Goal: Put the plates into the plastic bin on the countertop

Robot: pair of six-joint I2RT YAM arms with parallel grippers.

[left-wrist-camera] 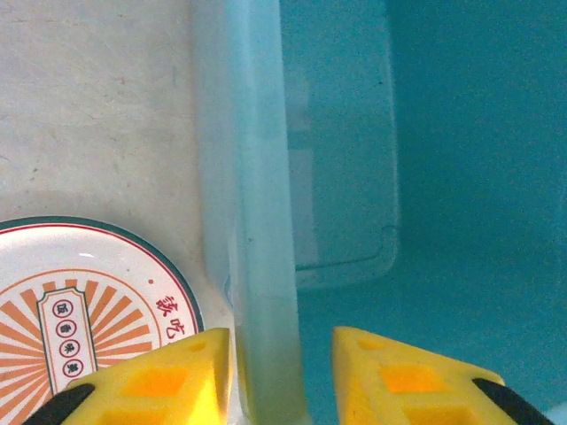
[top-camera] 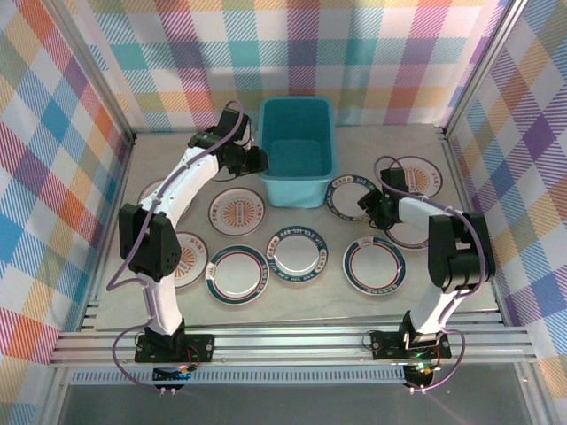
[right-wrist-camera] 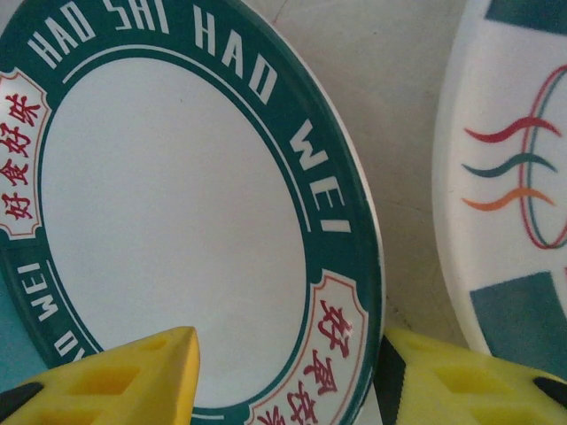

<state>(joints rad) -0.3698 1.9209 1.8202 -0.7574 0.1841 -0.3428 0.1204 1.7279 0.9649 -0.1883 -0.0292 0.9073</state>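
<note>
The teal plastic bin [top-camera: 297, 150] stands empty at the back centre of the countertop [top-camera: 310, 305]. My left gripper [top-camera: 258, 162] is open and straddles the bin's left wall [left-wrist-camera: 257, 221], one yellow finger [left-wrist-camera: 168, 381] outside and the other inside. Beside that wall lies an orange sunburst plate [left-wrist-camera: 80, 301]. My right gripper [top-camera: 366, 209] is open over a green-rimmed plate [right-wrist-camera: 177, 212] right of the bin. One finger [right-wrist-camera: 133, 381] is above its white centre, the other just outside its rim. Several more plates lie flat around, such as a teal-rimmed one [top-camera: 236, 274].
A plate with wavy lines [right-wrist-camera: 514, 195] lies close to the right of the green-rimmed one. Plates [top-camera: 299, 254] [top-camera: 375, 266] fill the middle of the countertop. The left arm covers part of the plates at the left [top-camera: 159, 190]. Aluminium rails and plaid walls enclose the space.
</note>
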